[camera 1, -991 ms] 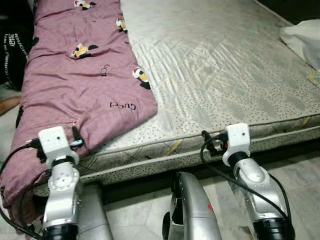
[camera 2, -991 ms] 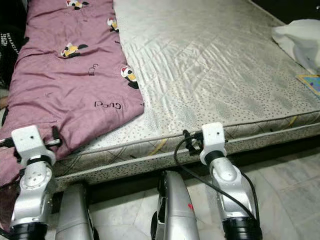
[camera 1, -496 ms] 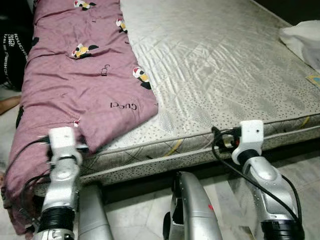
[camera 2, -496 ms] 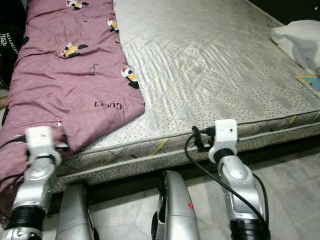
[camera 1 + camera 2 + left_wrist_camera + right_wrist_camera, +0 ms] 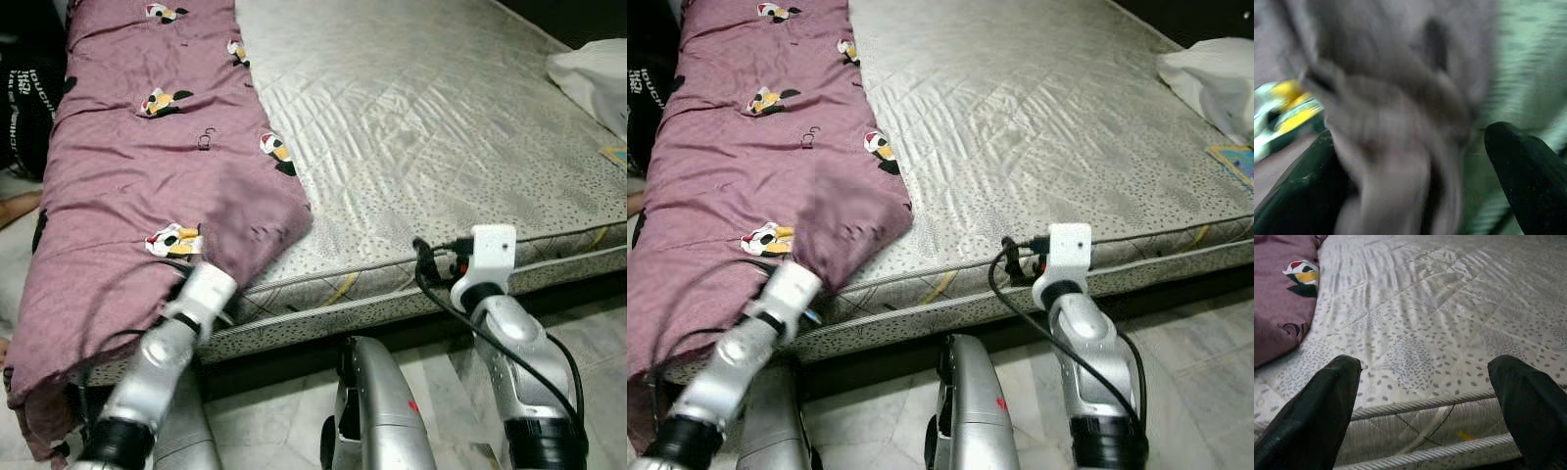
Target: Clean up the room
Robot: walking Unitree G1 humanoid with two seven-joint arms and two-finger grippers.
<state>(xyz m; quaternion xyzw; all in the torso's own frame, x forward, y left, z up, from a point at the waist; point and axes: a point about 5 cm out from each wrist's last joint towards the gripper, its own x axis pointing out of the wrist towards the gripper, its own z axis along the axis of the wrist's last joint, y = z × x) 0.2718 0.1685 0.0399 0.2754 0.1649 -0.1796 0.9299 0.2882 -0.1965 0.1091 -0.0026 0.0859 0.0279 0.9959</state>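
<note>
A bare mattress (image 5: 431, 127) lies before me, silver-grey, quilted and speckled, with piped edging along its near edge. Below it is a pale tiled floor (image 5: 588, 323). At the far right corner of the bed sits a crumpled white bag (image 5: 593, 73), and just nearer a colourful corner of something flat shows at the right edge. A mauve quilt (image 5: 147, 176) printed with small penguins covers the left side of the bed and hangs over the left edge and the near left corner. Its near corner is bunched and folded up. I can read no writing on the quilt. A dark bag (image 5: 22, 98) with white lettering stands left of the bed, too cut off to read.

My left pincer (image 5: 1415, 161) is at the near left corner, its fingers (image 5: 1525, 161) spread around a blurred fold of quilt. My right pincer (image 5: 1425, 382) hovers at the near edge, fingers wide apart, gripping nothing.
</note>
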